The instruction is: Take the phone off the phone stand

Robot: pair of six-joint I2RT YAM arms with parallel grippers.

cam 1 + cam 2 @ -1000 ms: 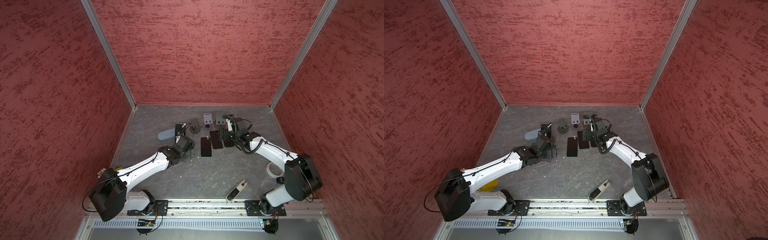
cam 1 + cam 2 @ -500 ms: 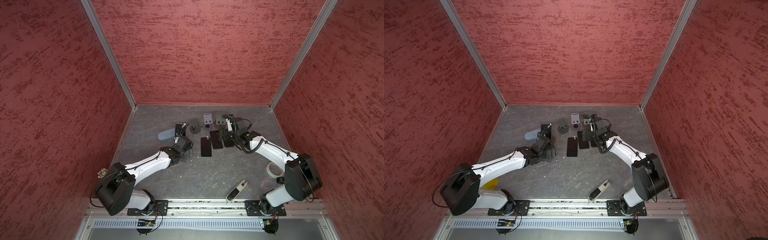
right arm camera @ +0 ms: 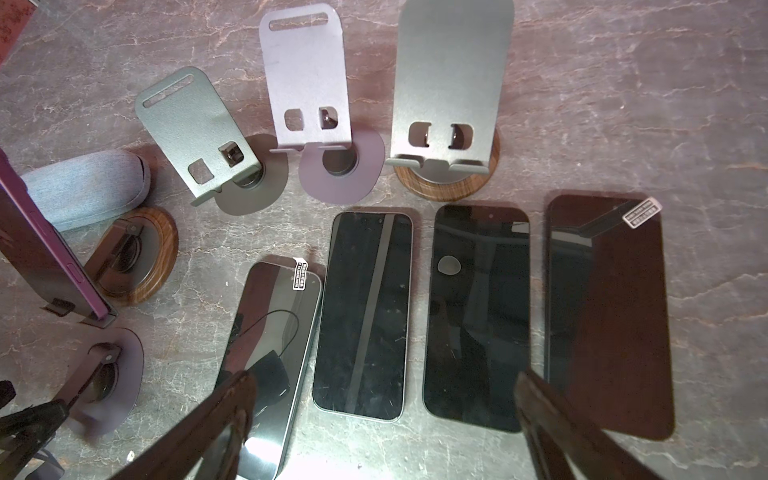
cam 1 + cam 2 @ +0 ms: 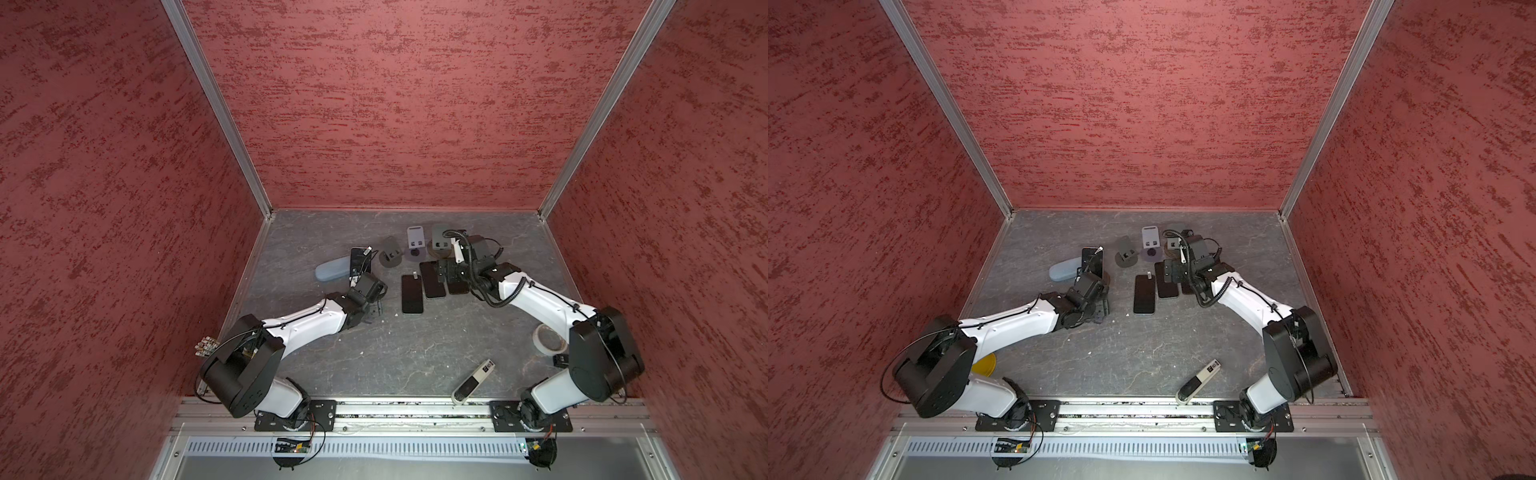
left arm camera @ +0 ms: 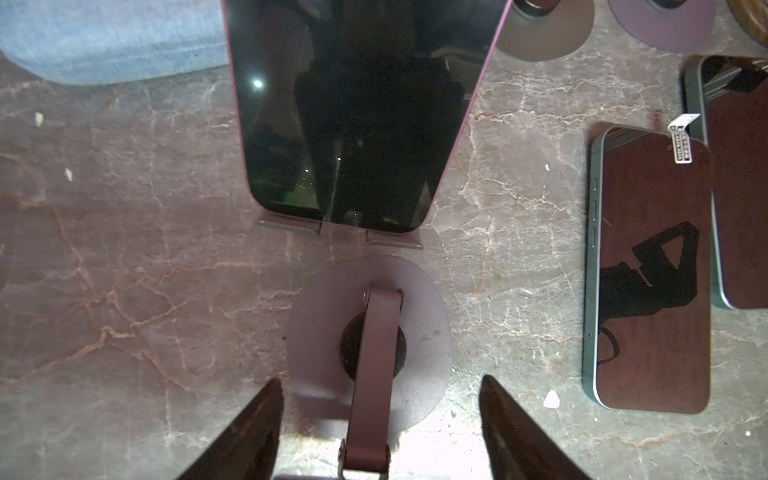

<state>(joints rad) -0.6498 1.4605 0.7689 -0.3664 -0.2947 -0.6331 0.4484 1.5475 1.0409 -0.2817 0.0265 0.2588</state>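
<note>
The phone (image 5: 353, 104) is not yet removed. We find it tilted back, screen dark, its lower edge seated on the lip of the stand (image 5: 392, 242). In both top views the phone (image 4: 360, 259) (image 4: 1093, 259) sits left of the bench's (image 4: 415, 353) middle, toward the far edge. In the right wrist view a wood-rimmed base (image 3: 153, 266) shows just behind it. We cannot tell for certain that it belongs to this stand.

The left hand (image 5: 380, 380) has its fingers (image 5: 257, 424) apart, clamped on nothing we can see. It is low over the bench, just on the near side of the phone and apart from it. In the left wrist view the arm of a second stand, the disc stand (image 5: 424, 332), shows between the fingers with a gap on each side. Its round foot lies between hand and phone.

The right hand (image 3: 383, 374) has its fingers spread wide and grips nothing. It hangs over a row of four flat phones (image 3: 361, 316) lying side by side, right of the bench's middle. Beyond the row, toward the far edge, three empty stands (image 3: 305, 75) stand side by side.

The case (image 4: 332, 268), blue-grey, lies just beside the phone, on the side toward the left edge. The tape (image 4: 548, 338) lies near the right edge, partly behind the right arm. A slim black-and-white device (image 4: 473, 381) lies at the near edge.
</note>
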